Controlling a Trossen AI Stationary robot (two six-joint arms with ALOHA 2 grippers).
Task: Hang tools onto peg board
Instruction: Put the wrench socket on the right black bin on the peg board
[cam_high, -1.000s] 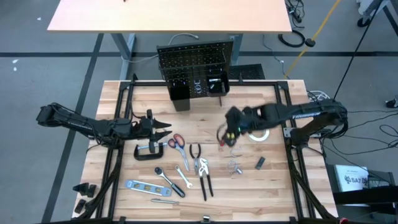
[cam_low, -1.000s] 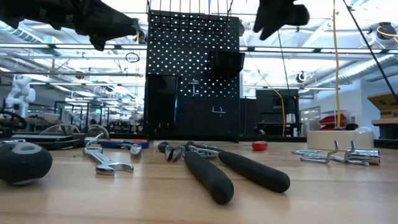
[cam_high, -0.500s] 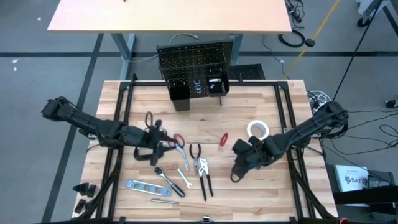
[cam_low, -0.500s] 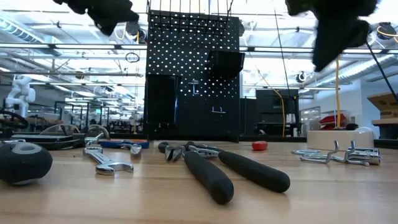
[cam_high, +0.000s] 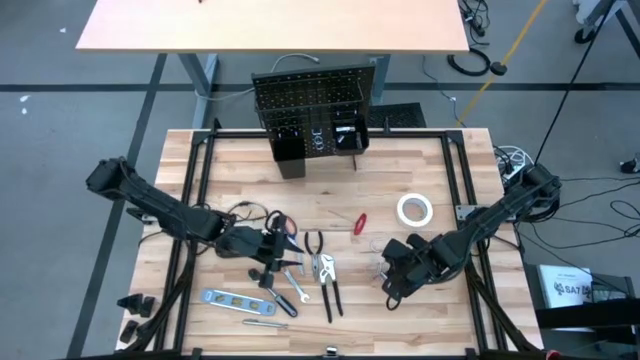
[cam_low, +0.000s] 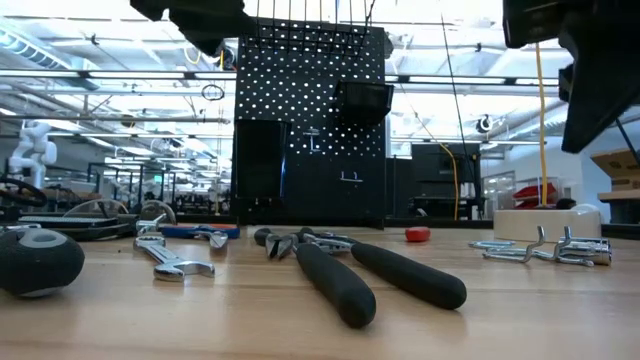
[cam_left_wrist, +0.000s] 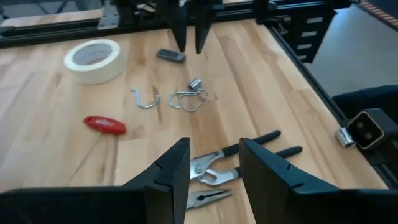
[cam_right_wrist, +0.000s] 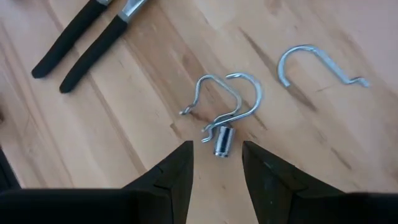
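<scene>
- I see the tools (cam_high: 300, 262) lying low centre on the worktop (cam_high: 330, 180); the peg board (cam_high: 312, 108) stands at top centre.
- My right tool (cam_right_wrist: 214, 163) hovers spread over metal hooks (cam_right_wrist: 224, 106).
- My left tool (cam_left_wrist: 211, 163) hangs spread above pliers (cam_left_wrist: 233, 158).

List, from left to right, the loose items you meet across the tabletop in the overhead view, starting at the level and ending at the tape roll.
blue-grey level → pliers → red screwdriver → white tape roll. Items overlapped by the arms are left out.
</scene>
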